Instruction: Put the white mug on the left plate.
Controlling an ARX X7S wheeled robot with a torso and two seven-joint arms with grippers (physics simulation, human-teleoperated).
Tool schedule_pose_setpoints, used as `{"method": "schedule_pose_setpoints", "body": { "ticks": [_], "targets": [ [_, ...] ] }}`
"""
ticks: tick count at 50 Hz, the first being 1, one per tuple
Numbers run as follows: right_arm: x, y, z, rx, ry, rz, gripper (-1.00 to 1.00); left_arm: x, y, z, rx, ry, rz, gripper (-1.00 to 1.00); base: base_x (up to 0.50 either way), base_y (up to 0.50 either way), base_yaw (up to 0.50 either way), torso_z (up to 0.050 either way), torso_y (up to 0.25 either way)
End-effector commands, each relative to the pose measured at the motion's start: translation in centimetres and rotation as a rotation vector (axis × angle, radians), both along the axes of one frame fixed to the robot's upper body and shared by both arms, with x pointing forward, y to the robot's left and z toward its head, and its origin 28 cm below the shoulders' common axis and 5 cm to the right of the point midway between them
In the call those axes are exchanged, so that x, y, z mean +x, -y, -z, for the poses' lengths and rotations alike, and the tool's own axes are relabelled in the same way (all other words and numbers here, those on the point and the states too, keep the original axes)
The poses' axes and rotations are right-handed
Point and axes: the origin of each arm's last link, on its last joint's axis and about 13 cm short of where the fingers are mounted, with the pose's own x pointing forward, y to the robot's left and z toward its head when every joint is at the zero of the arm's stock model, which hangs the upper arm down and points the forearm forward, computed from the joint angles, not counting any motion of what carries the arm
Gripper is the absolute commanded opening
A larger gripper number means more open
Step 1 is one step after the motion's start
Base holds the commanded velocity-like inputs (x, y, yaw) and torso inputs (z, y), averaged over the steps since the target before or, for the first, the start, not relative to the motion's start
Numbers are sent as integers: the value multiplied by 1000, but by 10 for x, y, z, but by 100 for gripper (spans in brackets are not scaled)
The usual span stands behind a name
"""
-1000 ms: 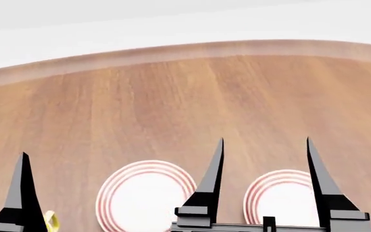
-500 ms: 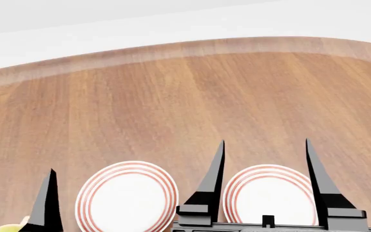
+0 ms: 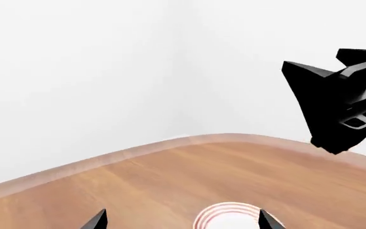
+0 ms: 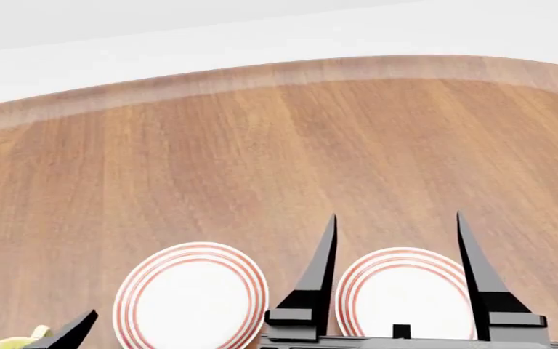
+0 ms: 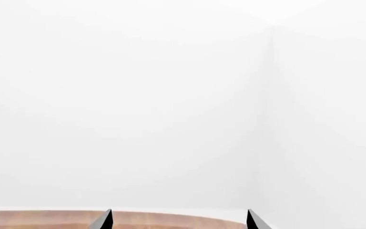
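Both hands are hanging spread and empty: the right hand (image 4: 395,273) over the desk (image 4: 279,160), the left hand (image 4: 70,334) nearer the left plate (image 4: 189,298). The mug is showing partly at the bottom-left corner of the head view, so its direction is known.

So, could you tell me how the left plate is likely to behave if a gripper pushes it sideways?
The left plate lies flat and low on the smooth wooden table, so it would probably slide, not tip. Its glossy white face suggests a stiff, ceramic-like body, likely slippery to pinch. Being round, it may turn as it slides.
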Motion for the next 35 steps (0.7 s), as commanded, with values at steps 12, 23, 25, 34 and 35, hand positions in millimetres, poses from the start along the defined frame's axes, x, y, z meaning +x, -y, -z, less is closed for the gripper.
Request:
{"method": "schedule_pose_setpoints", "body": {
  "ticks": [12,23,25,34,35],
  "targets": [
    [-1,-1,-1,-3,-5,-7,100,-18,-1,33,91,-107,148,100,0,0,0,0,0],
    [0,-2,0,-5,-7,-10,100,-32,5,49,102,-137,198,100,0,0,0,0,0],
    [0,-2,0,-6,-8,-12,100,-35,5,44,106,-139,206,100,0,0,0,0,0],
    [-1,-2,-1,-7,-5,-12,100,-42,8,50,121,-147,236,100,0,0,0,0,0],
    [-1,-2,-1,-7,-4,-12,100,-42,8,49,124,-147,240,100,0,0,0,0,0]
  ]
}}
